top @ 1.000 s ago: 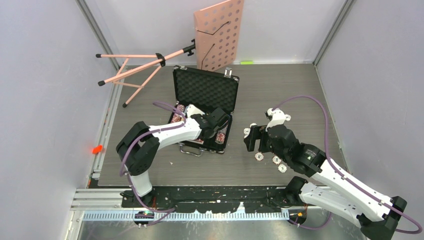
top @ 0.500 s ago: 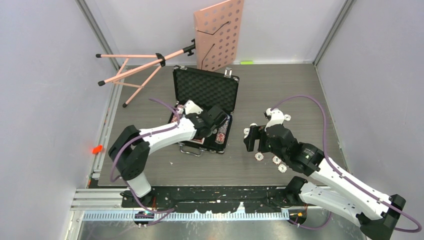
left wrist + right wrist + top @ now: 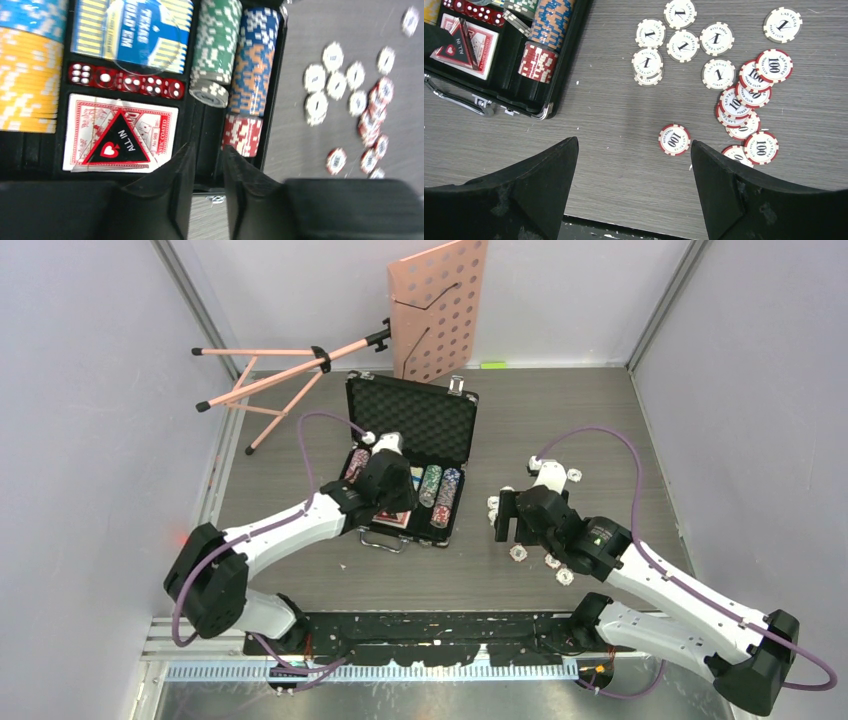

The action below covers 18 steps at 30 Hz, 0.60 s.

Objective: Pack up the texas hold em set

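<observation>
Red-and-white striped poker chips (image 3: 674, 139) lie loose on the grey worktop (image 3: 614, 100) just ahead of the wide-open, empty right tool (image 3: 634, 144), which should next drop and pinch one for the black foam-lined case (image 3: 412, 420) beneath the narrowly parted, empty left tool (image 3: 207, 150).

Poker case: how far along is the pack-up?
Done: green chips, blue and orange chips, red chips, dice, red card deck and blue card deck sit in the case. In hand: nothing; left hand is slightly open and empty over the case's front edge, right hand wide open above the table. Left: loose white 1 chips and red 100 chips lie on the table, and the lid is up.
</observation>
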Each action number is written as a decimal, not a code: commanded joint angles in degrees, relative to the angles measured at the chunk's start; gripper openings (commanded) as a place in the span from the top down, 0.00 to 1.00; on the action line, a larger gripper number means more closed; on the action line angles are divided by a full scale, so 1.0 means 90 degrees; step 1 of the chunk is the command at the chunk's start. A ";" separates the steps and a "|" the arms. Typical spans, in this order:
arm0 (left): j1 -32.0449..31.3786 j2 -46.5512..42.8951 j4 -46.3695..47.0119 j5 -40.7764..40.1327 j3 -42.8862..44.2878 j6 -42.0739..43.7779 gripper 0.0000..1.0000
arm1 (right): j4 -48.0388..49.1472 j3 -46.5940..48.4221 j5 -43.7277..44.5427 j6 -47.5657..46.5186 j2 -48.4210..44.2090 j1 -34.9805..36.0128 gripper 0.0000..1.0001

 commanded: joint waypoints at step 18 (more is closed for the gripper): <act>0.0034 0.1978 0.1114 0.0828 0.0586 0.1331 1.00 | 0.0082 0.0016 0.0419 0.0355 -0.0416 -0.0032 0.11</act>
